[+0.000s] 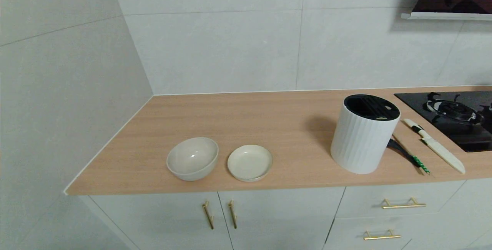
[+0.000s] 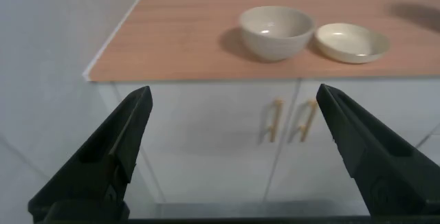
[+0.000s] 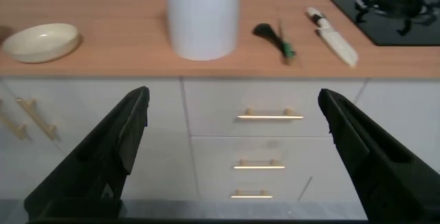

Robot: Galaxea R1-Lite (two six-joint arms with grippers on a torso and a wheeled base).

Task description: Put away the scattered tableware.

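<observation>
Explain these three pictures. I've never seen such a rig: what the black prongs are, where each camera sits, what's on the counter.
It is a two-armed robot facing a kitchen counter. The wide picture comes from its head camera; the other two from wrist cameras. The black prongs are the fingers of the left gripper and right gripper, both open and empty, in front of the cabinets. On the countertop: a bowl, a shallow dish beside it, a white ribbed holder, a black green-handled utensil, and a white knife by the gas hob.
</observation>
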